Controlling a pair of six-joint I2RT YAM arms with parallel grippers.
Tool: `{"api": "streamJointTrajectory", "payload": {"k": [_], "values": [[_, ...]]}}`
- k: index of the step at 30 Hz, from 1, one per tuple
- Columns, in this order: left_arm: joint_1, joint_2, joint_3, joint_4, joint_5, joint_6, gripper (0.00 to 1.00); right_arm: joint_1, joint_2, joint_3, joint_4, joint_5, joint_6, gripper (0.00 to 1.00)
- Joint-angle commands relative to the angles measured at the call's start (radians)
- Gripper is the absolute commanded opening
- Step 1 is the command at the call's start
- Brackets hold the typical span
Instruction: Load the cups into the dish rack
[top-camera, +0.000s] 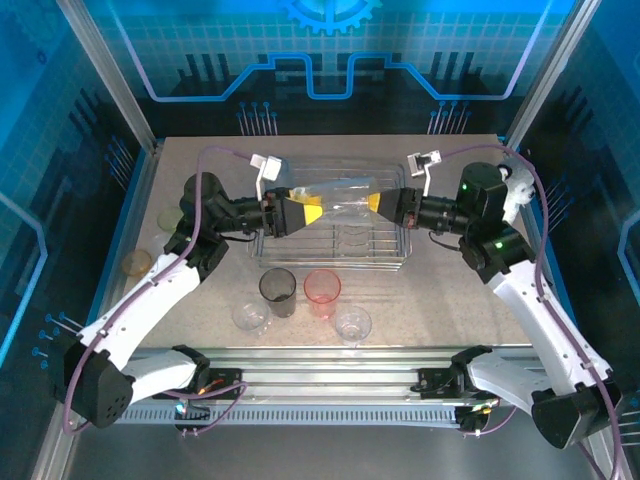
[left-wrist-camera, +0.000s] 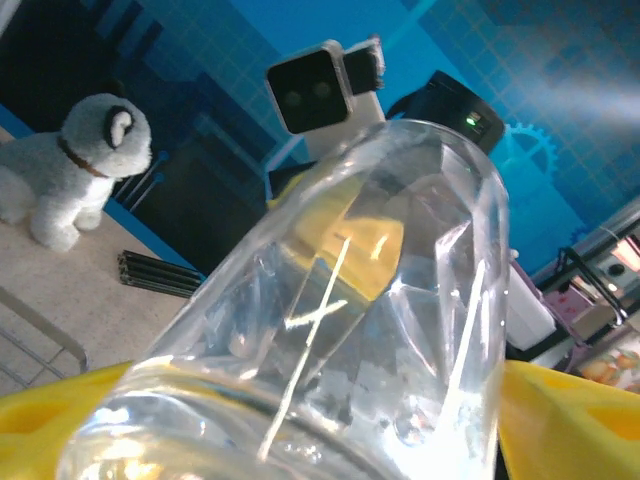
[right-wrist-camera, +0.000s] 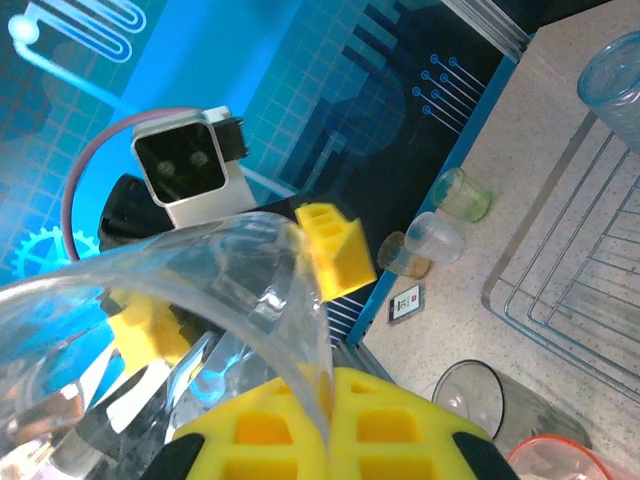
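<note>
- My right tool (top-camera: 376, 203) was clamped on the rim of the clear cup (top-camera: 345, 200), held above the rack (top-camera: 390, 250).
- My left tool (top-camera: 310, 211) straddled it from 9 o'clock; gripping or not, I couldn't tell.
- Handover, I judged; next called for one firm grip, then lowering.

Top view: bright, even overhead light, strong blue cast off the backlit wall (top-camera: 320, 60). Desk (top-camera: 450, 300) evenly lit, shadows short and soft. Wrist views: cup (left-wrist-camera: 350, 330) right at the lens, blurry, white glare streaks, lower part blown out. Right fingers (right-wrist-camera: 250, 440) soft too; backgrounds sharper.
</note>
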Motion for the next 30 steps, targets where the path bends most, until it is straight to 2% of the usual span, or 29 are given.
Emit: {"api": "streamJointTrajectory", "payload": {"k": [1,3,6,7,9,10,12,15,17,19,21,23,30], "values": [[-0.004,0.012,-0.007,0.085,0.028,-0.046,0.71,0.022,0.005,0.000,0.109,-0.042,0.030,0.00],[-0.005,0.010,-0.005,0.082,0.031,-0.046,0.57,0.022,0.013,0.001,0.110,-0.042,0.033,0.00],[-0.005,0.008,0.002,0.041,0.022,-0.023,0.31,0.024,0.022,0.004,0.104,-0.035,0.033,0.00],[-0.005,0.006,0.005,0.018,0.016,-0.010,0.24,0.023,0.025,0.007,0.091,-0.030,0.027,0.04],[-0.004,-0.008,0.011,-0.054,-0.016,0.035,0.17,0.020,0.033,0.027,0.030,-0.015,-0.011,0.32],[-0.003,-0.023,0.022,-0.126,-0.055,0.079,0.13,0.018,0.037,0.044,-0.032,0.006,-0.048,0.38],[-0.004,-0.062,0.062,-0.342,-0.187,0.195,0.11,0.012,0.038,0.096,-0.234,0.110,-0.159,0.47],[-0.005,-0.090,0.189,-0.751,-0.496,0.360,0.05,0.009,0.033,0.177,-0.608,0.446,-0.331,0.52],[-0.004,-0.068,0.294,-0.984,-0.711,0.425,0.01,0.002,0.006,0.172,-0.721,0.673,-0.390,0.53],[-0.003,-0.013,0.414,-1.173,-0.851,0.457,0.01,-0.012,-0.043,0.119,-0.741,0.790,-0.418,0.54],[-0.004,0.067,0.530,-1.337,-0.954,0.475,0.01,-0.038,-0.093,0.061,-0.735,0.840,-0.429,0.54],[-0.004,0.157,0.632,-1.454,-1.002,0.508,0.01,-0.064,-0.135,0.011,-0.730,0.863,-0.438,0.53],[-0.004,0.424,0.825,-1.645,-1.118,0.577,0.00,-0.090,-0.178,-0.066,-0.747,0.891,-0.472,0.54]]}}
